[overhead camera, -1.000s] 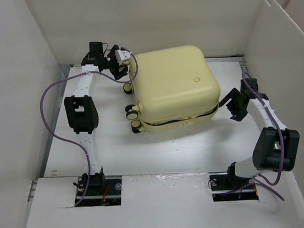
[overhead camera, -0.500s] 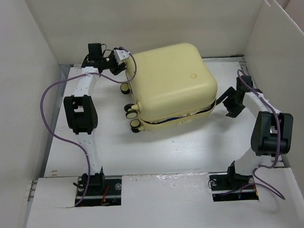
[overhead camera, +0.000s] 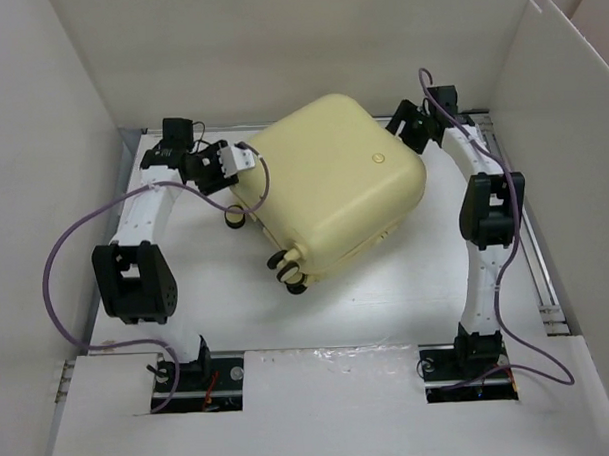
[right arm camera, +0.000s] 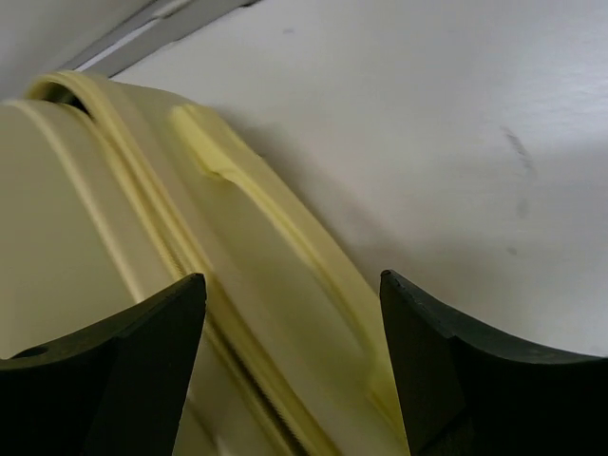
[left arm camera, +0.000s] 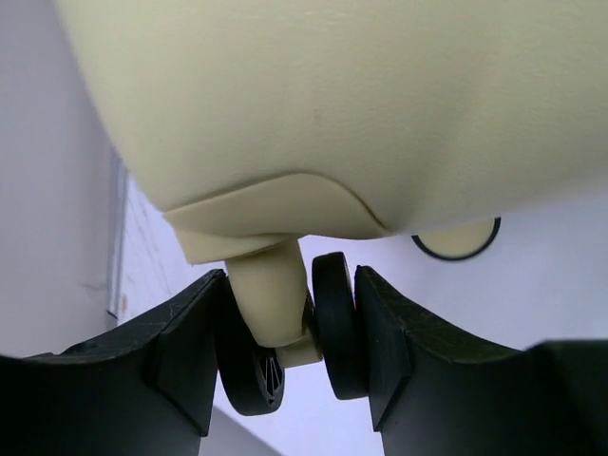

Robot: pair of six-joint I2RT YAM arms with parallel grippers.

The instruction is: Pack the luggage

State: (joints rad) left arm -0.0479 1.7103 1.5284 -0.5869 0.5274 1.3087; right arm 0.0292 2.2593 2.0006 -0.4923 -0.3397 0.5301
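Pale yellow hard-shell rounded-square luggage [overhead camera: 328, 182], closed, centre of white worktop [overhead camera: 407, 294] (turned askew): left tool [left arm camera: 290, 331] at its 9 o'clock clamped on a black-and-cream wheel [left arm camera: 334, 323]; right tool [right arm camera: 290, 313] at 1 o'clock, spread wide, holding nothing.

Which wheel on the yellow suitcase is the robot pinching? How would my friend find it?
Find the big pale yellow luggage in the middle of the table. At its left corner the left gripper reaches in. The wheel is the one pinched between its black fingers, on a short cream stem; the other wheels on the near side stand free.
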